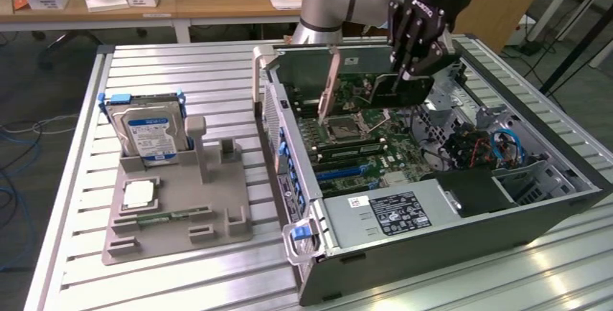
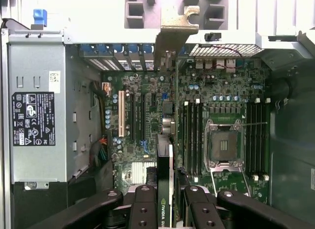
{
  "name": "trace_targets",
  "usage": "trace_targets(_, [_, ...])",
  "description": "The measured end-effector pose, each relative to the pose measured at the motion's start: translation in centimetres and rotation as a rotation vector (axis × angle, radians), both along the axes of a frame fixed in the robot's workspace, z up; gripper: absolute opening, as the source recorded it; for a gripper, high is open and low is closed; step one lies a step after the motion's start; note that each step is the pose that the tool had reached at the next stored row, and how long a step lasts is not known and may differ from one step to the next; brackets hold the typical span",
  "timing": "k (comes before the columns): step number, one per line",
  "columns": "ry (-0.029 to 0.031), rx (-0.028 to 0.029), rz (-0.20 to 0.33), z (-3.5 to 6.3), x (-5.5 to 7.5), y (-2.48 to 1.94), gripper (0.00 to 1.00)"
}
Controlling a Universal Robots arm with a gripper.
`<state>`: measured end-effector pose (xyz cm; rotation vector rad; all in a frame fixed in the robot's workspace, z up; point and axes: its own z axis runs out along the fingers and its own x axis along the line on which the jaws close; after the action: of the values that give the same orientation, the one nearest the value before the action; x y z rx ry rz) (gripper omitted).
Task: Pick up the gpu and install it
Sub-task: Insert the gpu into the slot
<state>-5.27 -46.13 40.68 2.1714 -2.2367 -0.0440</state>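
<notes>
My gripper (image 1: 420,67) is shut on the gpu (image 1: 398,90), a dark card held on edge inside the open computer case (image 1: 431,261), above the motherboard (image 1: 374,149). In the wrist view the gpu (image 2: 165,175) runs edge-on from between my black fingers (image 2: 142,209) over the motherboard (image 2: 142,115), and its metal bracket (image 2: 175,27) reaches the case's rear slot wall. The card hangs over the expansion slots beside the memory slots. Whether it touches a slot is hidden.
A power supply (image 1: 392,210) fills the case's near end; cables and drive bays (image 1: 489,146) lie at the exterior view's right. On the slatted table, a grey fixture (image 1: 172,214) holds a hard drive (image 1: 148,128) and a green memory stick (image 1: 168,216).
</notes>
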Motion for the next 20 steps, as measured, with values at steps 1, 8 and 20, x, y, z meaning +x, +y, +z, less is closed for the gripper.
trace_targets(1, [-0.0005,-0.0001,0.0,-0.12,0.0,0.02,0.26])
trace_targets(8, [-0.0044,0.0,0.001,-0.92,0.0,0.21,0.26])
trace_targets(20, [-0.0216,-0.0003,0.002,-1.65,0.0,0.42,0.26])
